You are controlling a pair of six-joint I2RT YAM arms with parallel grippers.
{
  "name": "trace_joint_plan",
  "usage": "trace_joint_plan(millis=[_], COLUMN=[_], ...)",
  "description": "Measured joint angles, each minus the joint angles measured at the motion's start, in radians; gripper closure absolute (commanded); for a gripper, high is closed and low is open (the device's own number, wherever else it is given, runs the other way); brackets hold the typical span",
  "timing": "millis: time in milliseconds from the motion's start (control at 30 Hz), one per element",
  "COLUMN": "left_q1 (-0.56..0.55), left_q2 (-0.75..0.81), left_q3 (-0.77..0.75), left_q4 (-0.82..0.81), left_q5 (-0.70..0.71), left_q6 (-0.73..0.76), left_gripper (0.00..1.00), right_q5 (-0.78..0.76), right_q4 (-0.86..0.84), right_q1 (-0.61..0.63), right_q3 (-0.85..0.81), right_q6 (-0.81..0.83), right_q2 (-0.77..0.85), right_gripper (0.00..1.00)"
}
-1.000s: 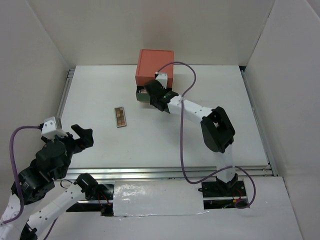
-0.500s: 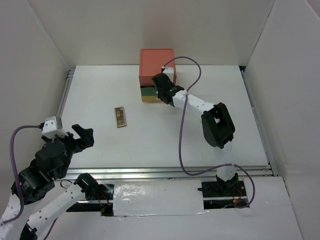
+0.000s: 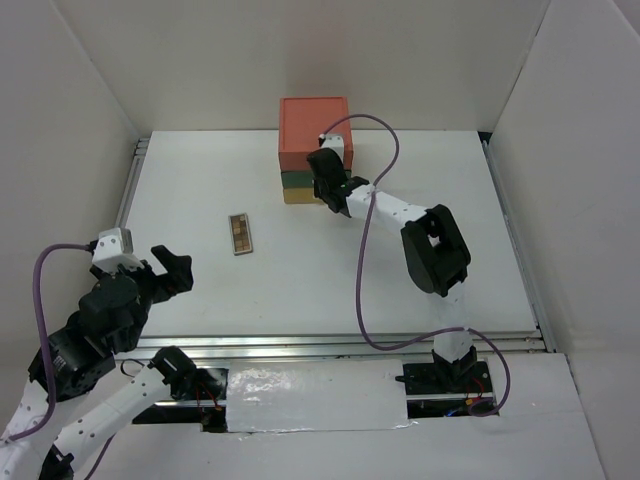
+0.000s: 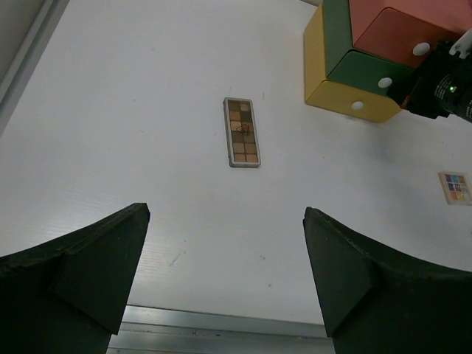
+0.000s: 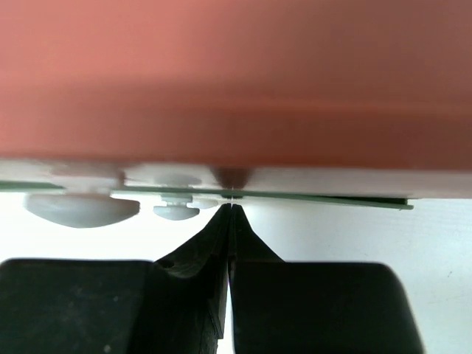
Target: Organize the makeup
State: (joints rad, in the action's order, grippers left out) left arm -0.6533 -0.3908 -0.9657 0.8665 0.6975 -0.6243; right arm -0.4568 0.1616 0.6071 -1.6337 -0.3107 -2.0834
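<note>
Since they hold nothing, the left arm's fingers [image 4: 88, 273] hang spread over the counter's [image 3: 200, 180] near-left corner, aimed at the brown palette [image 3: 240, 233] toward the left edge; the right arm's fingers [image 5: 199, 251], pressed together, butt the drawer box [image 3: 312, 125] at the far edge, probably pushing a drawer shut.

Top external: high, behind arm bases, looks down and forward over whole desk [image 3: 200, 180].
Left wrist: raised over near-left desk corner, looks forward-down between fingers of left tool [image 4: 225, 214]; mid-range.
Shares brown palette [image 4: 242, 133] and drawer box [image 4: 369, 74] with top view.
Right wrist: very close, lens almost against drawer box front; red blur fills upper frame.
</note>
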Motion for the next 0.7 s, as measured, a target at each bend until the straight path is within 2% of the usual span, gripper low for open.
trace_joint_plan(millis=[367, 700], left_q1=[0.000, 0.000], left_q2=[-0.005, -0.005], left_q3=[0.002, 0.005], left_q4=[-0.001, -0.004], left_q5=[-0.005, -0.005], left_q6=[0.001, 0.015], left_gripper=[0.01, 0.01], right_q5=[0.001, 0.013], right_q4=[-0.047, -0.123], right_q1=[0.000, 0.000], right_q3=[0.018, 0.111], right_q6=[0.053, 0.084], right_q2=[0.000, 0.035], right_gripper=[0.96, 0.95])
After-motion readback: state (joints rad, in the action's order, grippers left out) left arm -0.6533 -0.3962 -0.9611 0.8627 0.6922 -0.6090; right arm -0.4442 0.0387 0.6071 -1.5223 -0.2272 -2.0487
